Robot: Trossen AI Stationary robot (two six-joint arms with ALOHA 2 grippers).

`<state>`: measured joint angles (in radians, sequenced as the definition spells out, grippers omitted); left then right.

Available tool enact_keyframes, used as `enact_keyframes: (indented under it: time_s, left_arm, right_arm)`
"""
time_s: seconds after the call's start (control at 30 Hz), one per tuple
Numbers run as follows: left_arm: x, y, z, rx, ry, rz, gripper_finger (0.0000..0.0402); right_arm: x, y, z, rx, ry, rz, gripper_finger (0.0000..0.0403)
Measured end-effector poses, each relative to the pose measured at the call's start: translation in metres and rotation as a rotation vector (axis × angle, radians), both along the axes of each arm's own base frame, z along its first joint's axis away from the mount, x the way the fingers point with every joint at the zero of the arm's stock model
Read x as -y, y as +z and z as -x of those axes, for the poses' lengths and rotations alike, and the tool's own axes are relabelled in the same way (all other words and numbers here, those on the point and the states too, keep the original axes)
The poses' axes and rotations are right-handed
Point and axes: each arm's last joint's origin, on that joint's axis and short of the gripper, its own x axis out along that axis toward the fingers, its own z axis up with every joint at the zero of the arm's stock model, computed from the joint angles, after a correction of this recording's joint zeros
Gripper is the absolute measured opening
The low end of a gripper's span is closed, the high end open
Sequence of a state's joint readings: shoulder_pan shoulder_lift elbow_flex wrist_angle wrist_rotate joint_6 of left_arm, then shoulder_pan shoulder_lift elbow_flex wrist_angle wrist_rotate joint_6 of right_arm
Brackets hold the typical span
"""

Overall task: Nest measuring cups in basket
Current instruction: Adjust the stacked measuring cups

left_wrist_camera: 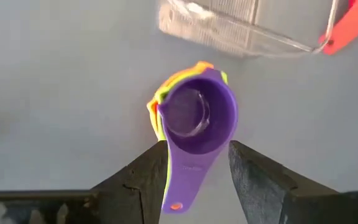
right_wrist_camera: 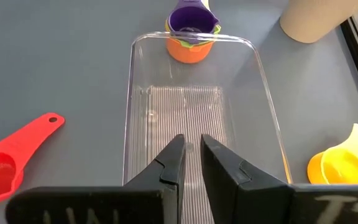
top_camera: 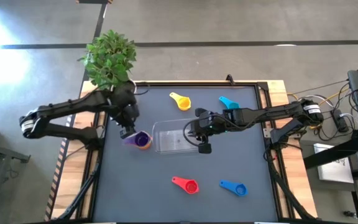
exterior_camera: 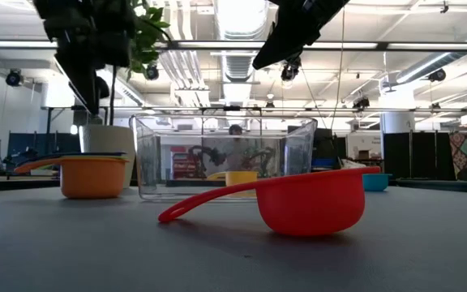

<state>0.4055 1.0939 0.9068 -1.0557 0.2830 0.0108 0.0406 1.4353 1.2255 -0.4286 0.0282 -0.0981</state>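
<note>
Cups: we see a stack on the worktop (top_camera: 229, 205) just to the left of the basket, with the purple cup (top_camera: 137, 139) on top, nested in a green cup (right_wrist_camera: 194, 40) and the orange cup (exterior_camera: 92, 175) at the bottom.
Loose cups: the yellow cup (top_camera: 181, 101) and the light blue cup (top_camera: 228, 102) lie behind the basket; the red cup (top_camera: 187, 184) and the blue cup (top_camera: 235, 187) lie in front of it, well apart from each other.
Basket: we find the clear basket (top_camera: 171, 136) near the middle of the worktop, with no cup inside it.
Left gripper (left_wrist_camera: 197, 171): it hangs over the stack, its fingers (left_wrist_camera: 143, 177) spread on either side of the purple cup's handle, not touching it as far as we can tell.
Right gripper (right_wrist_camera: 192, 163): it hovers above the right end of the basket, its fingers (right_wrist_camera: 173, 168) nearly together, with a narrow gap and nothing between them.
Plant: we see a potted plant (top_camera: 110, 57) at the far left corner of the worktop, behind the left arm.
</note>
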Motion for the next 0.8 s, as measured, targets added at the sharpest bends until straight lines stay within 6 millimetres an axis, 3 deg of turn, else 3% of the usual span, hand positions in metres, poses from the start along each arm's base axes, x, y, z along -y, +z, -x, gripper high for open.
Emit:
enact_keyframes:
  time_s: [0.3,0.43,0.8]
  left_arm:
    - [0.018,-0.023,0.028,0.042,-0.023,-0.039,0.0153]
    - [0.019,-0.016,0.025,0.073,-0.034,-0.052,0.0161]
    - [0.013,-0.023,0.012,-0.066,0.022,-0.157,0.0263]
  right_arm:
    - [0.000,0.000,0.000,-0.002,0.000,0.000,0.0038]
    - [0.000,0.000,0.000,-0.001,0.000,0.000,0.0038]
    - [0.000,0.000,0.000,-0.001,0.005,0.006,0.0038]
